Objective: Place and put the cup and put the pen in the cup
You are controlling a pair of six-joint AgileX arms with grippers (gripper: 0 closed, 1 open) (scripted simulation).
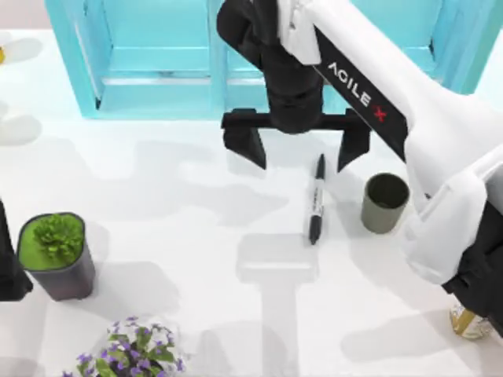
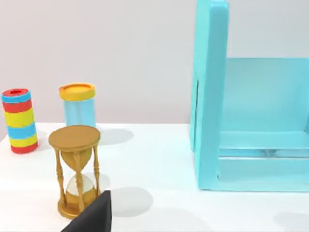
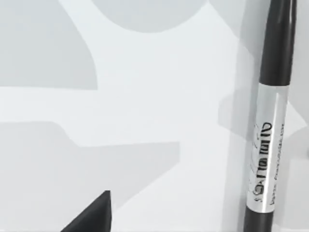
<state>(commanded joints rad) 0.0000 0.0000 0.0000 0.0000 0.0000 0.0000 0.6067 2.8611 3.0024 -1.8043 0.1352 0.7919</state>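
Black fingers: the right gripper point(image 1: 300, 149) is seen spread wide and empty above the table's far middle, in front of the turquoise shelf point(image 1: 157, 78).
Pen point(image 1: 316, 199): laid flat on the white table point(image 1: 196, 204), its far tip close to the right-hand finger; nothing is grasped.
Cup point(image 1: 385, 203): stood upright just to the right of the pen, apart from it.
Left gripper point(image 1: 9, 267): parked at the table's left edge, beside the potted plant point(image 1: 55, 255); its fingers cannot be told.
Progress: the cup is judged placed; picking and inserting the pen are left.

"AGILE X" stands on the white right arm point(image 1: 409, 110).
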